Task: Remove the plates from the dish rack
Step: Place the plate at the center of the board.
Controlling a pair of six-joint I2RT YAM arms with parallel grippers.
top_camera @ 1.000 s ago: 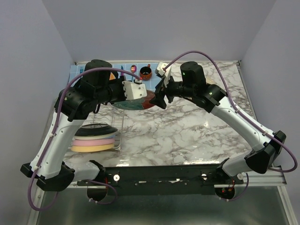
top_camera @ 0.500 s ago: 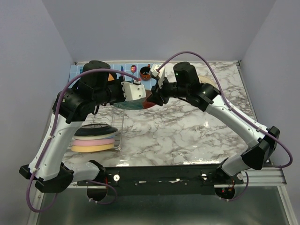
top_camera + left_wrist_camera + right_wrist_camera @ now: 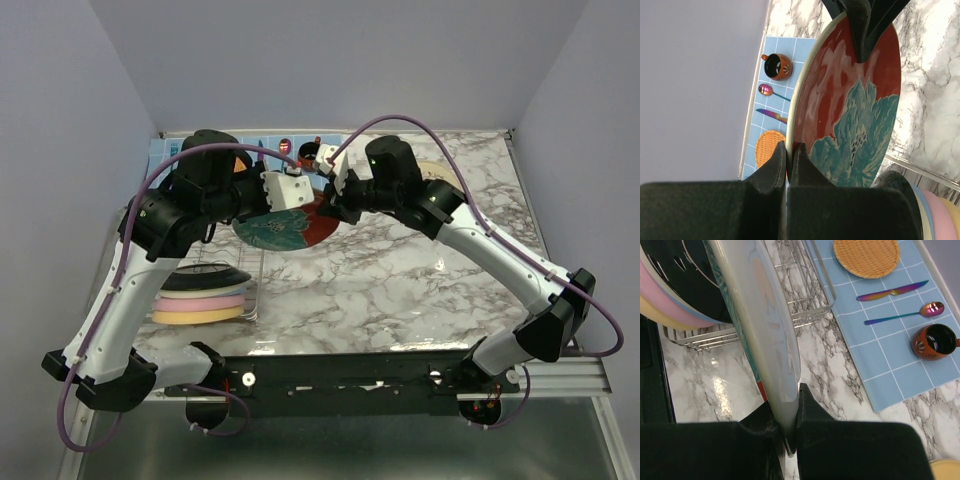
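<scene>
At the centre of the overhead view, the teal-and-red floral plate (image 3: 283,229) hangs tilted between the two arms, over the marble counter (image 3: 400,290) just beside the far right corner of the dish rack (image 3: 256,268). The left tool (image 3: 300,192) meets the plate from the left of the frame and the right tool (image 3: 335,205) from the right, each at the plate's upper rim.

In the left wrist view, the left tool's (image 3: 788,156) jaws stand narrow, pinched on the cream rim at the plate's (image 3: 850,115) lower left. The right tool (image 3: 867,25) bites the opposite edge at the top of the frame, one dark finger lying over the red face. In the right wrist view the plate (image 3: 767,330) shows edge-on, and its rim runs down into the right tool (image 3: 786,412), whose jaws are closed tight on either side of it.

Four plates remain in the rack at the left of the overhead view: a black-rimmed plate (image 3: 205,279), a pale blue plate, a pink plate (image 3: 200,301) and a yellow plate (image 3: 198,316). A pale plate (image 3: 437,171) lies on the counter behind the right arm.

At the far left of the counter a blue checked placemat (image 3: 880,370) carries a woven disc (image 3: 866,257), a knife (image 3: 892,291), a spoon (image 3: 905,312) and a cup (image 3: 935,342).
</scene>
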